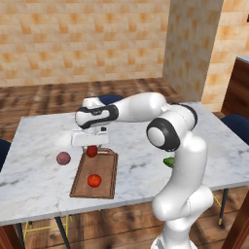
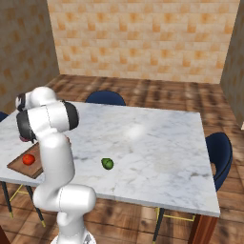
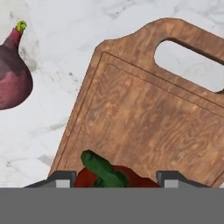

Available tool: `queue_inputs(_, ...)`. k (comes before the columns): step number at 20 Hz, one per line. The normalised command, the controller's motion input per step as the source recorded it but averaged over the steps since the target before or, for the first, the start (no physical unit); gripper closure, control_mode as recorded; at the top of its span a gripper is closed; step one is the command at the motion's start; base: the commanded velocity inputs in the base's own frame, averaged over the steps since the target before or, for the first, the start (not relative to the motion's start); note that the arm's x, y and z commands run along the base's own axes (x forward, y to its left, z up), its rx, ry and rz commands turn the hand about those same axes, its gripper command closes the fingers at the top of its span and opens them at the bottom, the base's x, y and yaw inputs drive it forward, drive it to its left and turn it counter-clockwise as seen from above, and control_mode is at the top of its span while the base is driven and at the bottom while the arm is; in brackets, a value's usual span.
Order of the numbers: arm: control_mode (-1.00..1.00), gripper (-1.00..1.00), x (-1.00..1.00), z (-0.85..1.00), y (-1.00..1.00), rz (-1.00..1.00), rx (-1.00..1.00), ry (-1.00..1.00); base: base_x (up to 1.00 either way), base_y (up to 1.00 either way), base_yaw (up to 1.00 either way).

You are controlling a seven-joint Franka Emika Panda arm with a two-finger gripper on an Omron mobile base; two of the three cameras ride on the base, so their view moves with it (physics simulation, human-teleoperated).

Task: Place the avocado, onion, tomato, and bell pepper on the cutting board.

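Note:
My gripper [image 1: 92, 147] hangs over the handle end of the brown cutting board [image 1: 105, 170], shut on a red bell pepper [image 1: 92, 151]. In the hand view the pepper [image 3: 131, 180] with its green stem sits between the fingertips [image 3: 59, 178], just above the board [image 3: 144, 113]. A red tomato [image 1: 94, 181] lies on the board's near half, also seen from the right [image 2: 28, 159]. The purplish onion [image 1: 63, 158] rests on the marble left of the board, at the left edge of the hand view [image 3: 13, 78]. The green avocado [image 1: 168, 161] lies on the table right of the board [image 2: 107, 164].
The white marble table [image 1: 44, 131] has open room behind and to the right of the board. Blue chairs [image 2: 106, 98] stand at the far side and at the right end [image 2: 220, 152]. My own arm hides part of the board in the right base view.

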Motion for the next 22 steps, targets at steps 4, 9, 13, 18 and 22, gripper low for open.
queue_inputs(4, -1.0, 1.0, 0.02, -0.31, 0.03, -0.06, -0.06, 0.0, 0.0, 0.0, 0.0)
queue_inputs(9, -1.0, 1.0, 0.0, -0.38, 0.0, -0.09, -0.02, 0.02, 0.0, 0.0, 0.0)
queue_inputs(13, -1.0, 1.0, 0.0, -0.39, 0.0, -0.1, -0.01, 0.06, 0.0, 0.0, 0.0)
queue_inputs(18, -1.0, 1.0, 0.0, -0.36, 0.0, -0.1, 0.0, 0.05, 0.0, 0.0, 0.0)
queue_inputs(22, -1.0, 1.0, 0.0, -0.34, 0.0, -0.1, -0.01, 0.04, 0.0, 0.0, 0.0)
